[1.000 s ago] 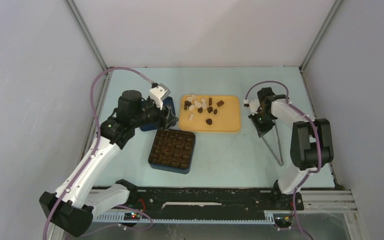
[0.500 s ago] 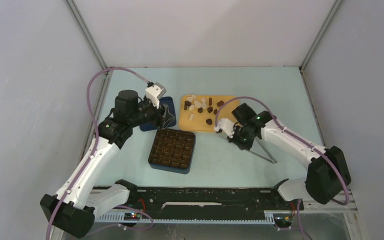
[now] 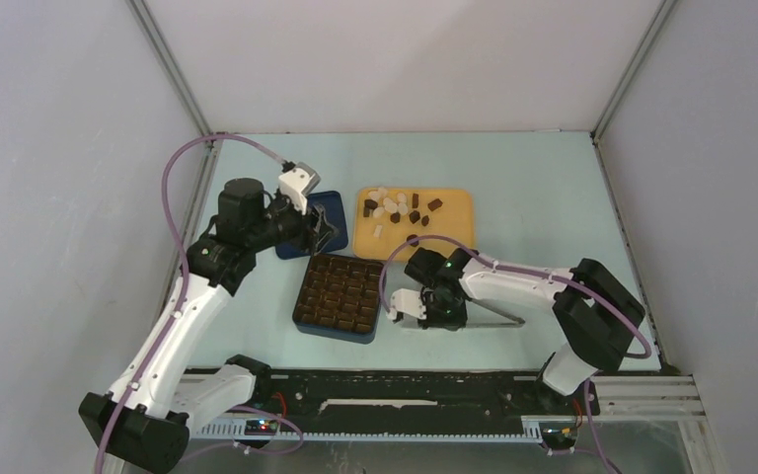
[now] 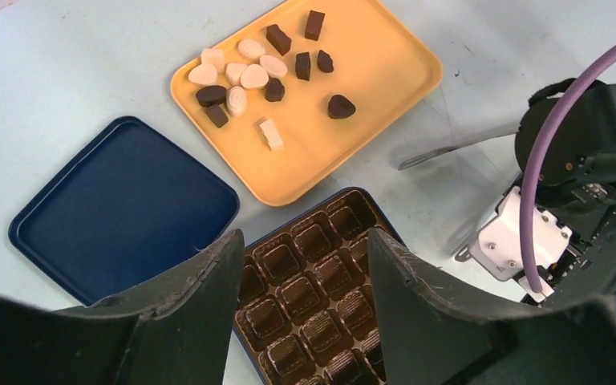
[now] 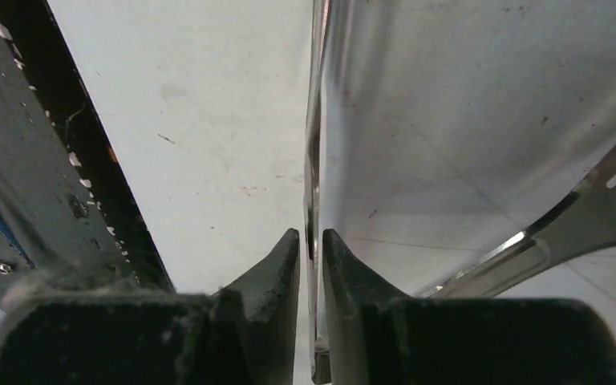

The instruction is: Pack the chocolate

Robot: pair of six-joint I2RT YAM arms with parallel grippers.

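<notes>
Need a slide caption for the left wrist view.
Open left gripper poised over the gridded box insert; chocolates on the yellow tray, blue lid alongside.

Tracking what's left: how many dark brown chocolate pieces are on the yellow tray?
8 dark pieces, all on the yellow tray: two near its back edge, three mid-tray, two at its left end, one alone towards the dark blue box. None seem hidden.
</notes>
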